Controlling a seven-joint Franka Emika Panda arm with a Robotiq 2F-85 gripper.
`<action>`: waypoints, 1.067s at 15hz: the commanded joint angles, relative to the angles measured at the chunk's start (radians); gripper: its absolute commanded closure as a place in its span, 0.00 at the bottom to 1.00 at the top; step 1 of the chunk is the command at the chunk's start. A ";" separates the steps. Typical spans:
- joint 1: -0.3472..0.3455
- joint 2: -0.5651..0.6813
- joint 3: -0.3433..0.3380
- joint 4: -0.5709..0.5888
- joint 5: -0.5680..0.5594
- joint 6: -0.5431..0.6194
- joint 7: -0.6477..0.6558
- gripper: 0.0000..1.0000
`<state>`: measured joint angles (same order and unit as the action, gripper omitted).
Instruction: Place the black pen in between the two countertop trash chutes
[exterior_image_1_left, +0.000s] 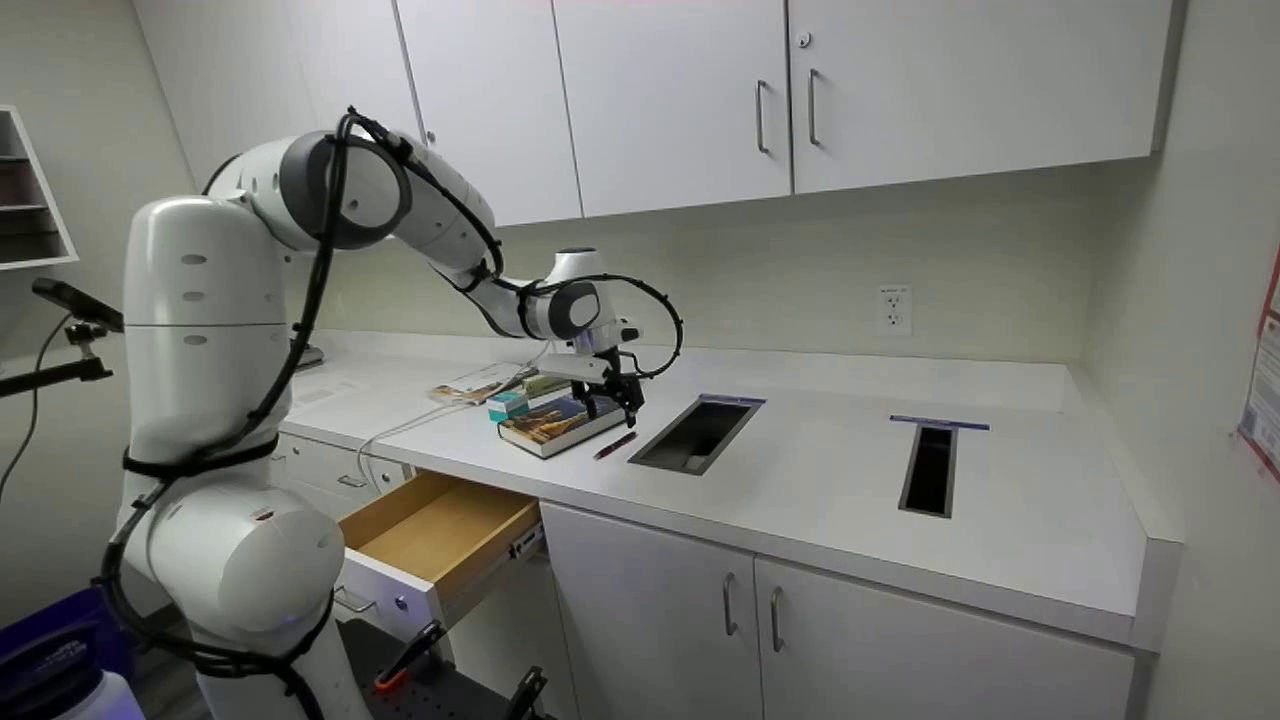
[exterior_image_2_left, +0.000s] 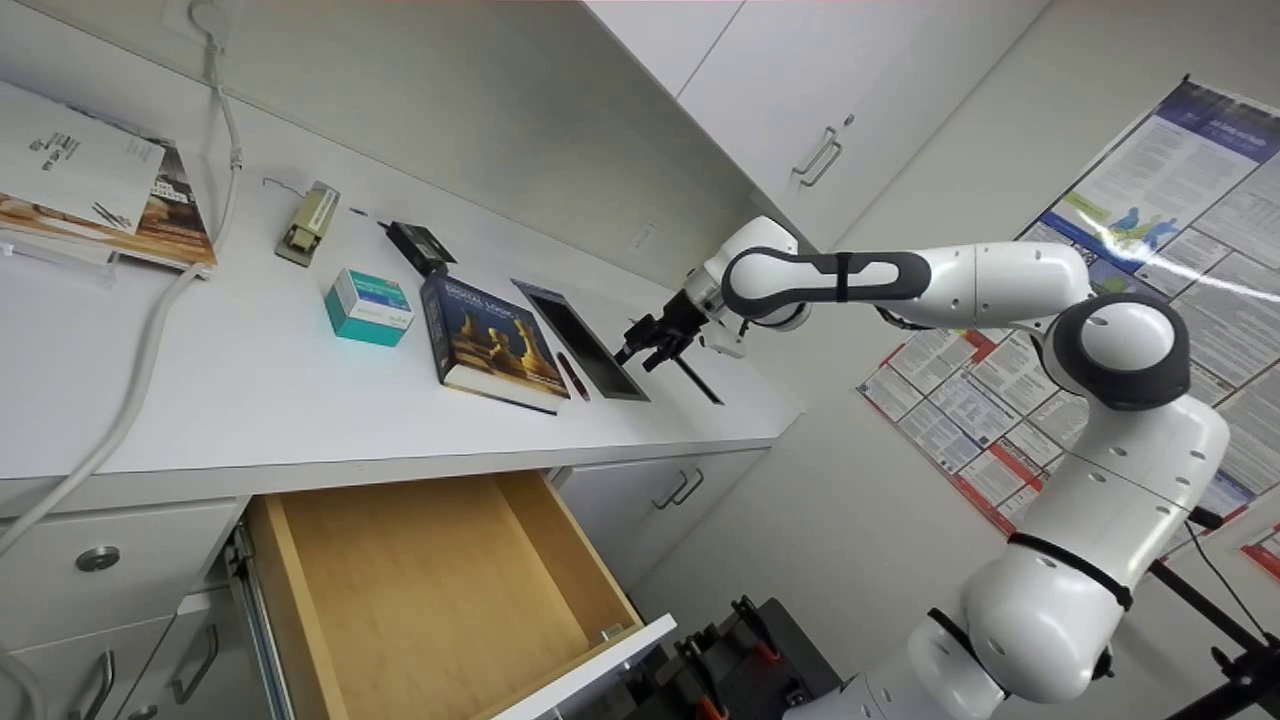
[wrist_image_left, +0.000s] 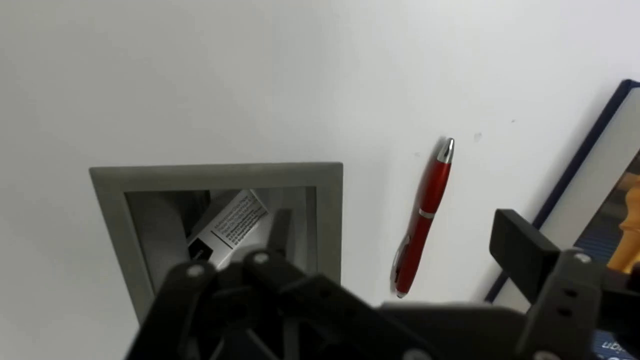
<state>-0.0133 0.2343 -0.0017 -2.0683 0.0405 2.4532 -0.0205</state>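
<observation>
The pen (wrist_image_left: 436, 187) in the wrist view is dark red with silver tip and clip, not black. It lies on the white counter between the wide chute and a book. It also shows in both exterior views (exterior_image_1_left: 615, 446) (exterior_image_2_left: 573, 376). The wide trash chute (wrist_image_left: 330, 220) has a grey metal rim (exterior_image_1_left: 668, 466) and also shows in an exterior view (exterior_image_2_left: 585, 345). The narrow chute (exterior_image_1_left: 930, 470) is farther along the counter and partly visible in an exterior view (exterior_image_2_left: 698, 380). My gripper (wrist_image_left: 400, 239) is open and empty above the counter, its fingers on either side of the pen.
A thick book (exterior_image_1_left: 560, 425) lies beside the pen. A teal and white box (exterior_image_2_left: 368, 307), a black object (exterior_image_2_left: 418, 245) and an olive device (exterior_image_2_left: 308, 225) stand farther along. A drawer (exterior_image_2_left: 450, 580) is pulled open below the counter edge. Upper cabinets (exterior_image_1_left: 680, 100) overhang the counter.
</observation>
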 joint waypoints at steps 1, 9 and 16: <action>0.003 0.093 0.014 0.119 0.007 -0.027 -0.015 0.00; 0.007 0.181 0.021 0.207 -0.001 -0.041 -0.001 0.00; 0.044 0.294 -0.008 0.318 -0.065 -0.117 0.083 0.00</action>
<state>0.0010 0.4520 0.0125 -1.8350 0.0087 2.3995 0.0059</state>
